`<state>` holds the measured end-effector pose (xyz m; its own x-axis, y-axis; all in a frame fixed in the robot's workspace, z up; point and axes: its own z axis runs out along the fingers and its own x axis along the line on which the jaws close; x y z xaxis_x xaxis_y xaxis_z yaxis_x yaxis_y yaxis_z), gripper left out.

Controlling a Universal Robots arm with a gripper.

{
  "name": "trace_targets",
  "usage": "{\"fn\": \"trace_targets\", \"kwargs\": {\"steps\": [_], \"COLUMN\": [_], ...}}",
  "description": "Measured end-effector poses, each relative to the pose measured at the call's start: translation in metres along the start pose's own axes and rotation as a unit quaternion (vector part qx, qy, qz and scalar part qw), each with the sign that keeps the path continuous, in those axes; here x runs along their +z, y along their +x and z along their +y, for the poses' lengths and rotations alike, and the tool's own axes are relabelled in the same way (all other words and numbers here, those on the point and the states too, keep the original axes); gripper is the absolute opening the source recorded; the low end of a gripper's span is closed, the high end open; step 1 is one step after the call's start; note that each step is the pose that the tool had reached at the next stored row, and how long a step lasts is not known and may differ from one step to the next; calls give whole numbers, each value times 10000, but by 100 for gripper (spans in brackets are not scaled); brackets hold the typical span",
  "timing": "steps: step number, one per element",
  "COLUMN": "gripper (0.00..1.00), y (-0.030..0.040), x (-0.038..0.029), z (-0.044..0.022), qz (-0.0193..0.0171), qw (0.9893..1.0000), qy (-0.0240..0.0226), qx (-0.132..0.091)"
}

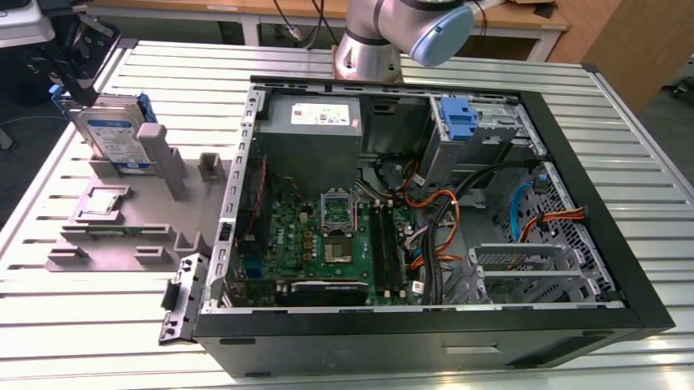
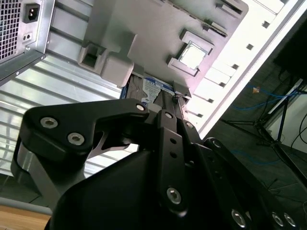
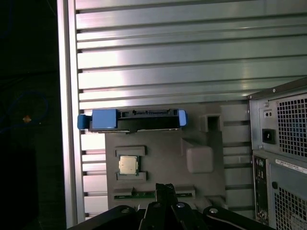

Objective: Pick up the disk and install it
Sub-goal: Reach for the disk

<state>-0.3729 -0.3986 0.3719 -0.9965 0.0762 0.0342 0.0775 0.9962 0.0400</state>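
**tinkerer_q:** ok what's on the rig, biggest thing first?

**benchrat:** One slatted metal tabletop [image 1: 97, 325]. On it lies one black computer case [image 1: 434, 325], side panel off and guts showing. One robot arm [image 1: 396, 36] is based behind the case in the exterior view. Then there's one flat grey holder plate [image 1: 119, 236], just beside the case on the exterior view's left

**tinkerer_q:** and inside the case?

**benchrat:** One grey power supply box [image 1: 314, 118] in the far corner and one bare blue caddy [image 1: 461, 122] near it. There's a mess of orange, blue and black cables too

**tinkerer_q:** where's the disk?

**benchrat:** One disk [image 1: 114, 134], not in the case. It's standing on edge in the far end of the holder plate, blue bracket round it. One grey post [image 1: 158, 158] of the plate stands right beside it, on the case side. The first wrist view shows the disk [image 3: 134, 120] edge-on

**tinkerer_q:** end effector?

**benchrat:** The end effector [image 3: 165, 191] hangs over the holder plate, apart from the disk and not touching it. Can't tell if it's spread or pressed together

**tinkerer_q:** small stuff?

**benchrat:** One square processor chip [image 3: 128, 165] sits in a pocket of the plate, and one thin green board strip [image 3: 144, 194] lies by the end effector
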Motion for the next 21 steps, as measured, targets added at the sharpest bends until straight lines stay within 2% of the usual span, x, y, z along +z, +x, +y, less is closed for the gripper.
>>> {"fn": "trace_targets", "kwargs": {"steps": [2, 7, 10, 12, 14, 17, 21], "gripper": [10, 10, 10, 10, 10, 10, 10], "y": [2, 70, 73, 74, 74, 74, 73], "x": [0, 3, 8, 13, 17, 24, 35], "z": [0, -3, -1, -1, -1, -1, -2], "qz": [0, -2, -13, -21, -27, -38, -53], "qw": [10000, 10000, 9997, 9991, 9982, 9963, 9924], "qy": [0, -1, -8, -14, -20, -29, -42], "qx": [0, 26, 229, 417, 597, 860, 1226]}}
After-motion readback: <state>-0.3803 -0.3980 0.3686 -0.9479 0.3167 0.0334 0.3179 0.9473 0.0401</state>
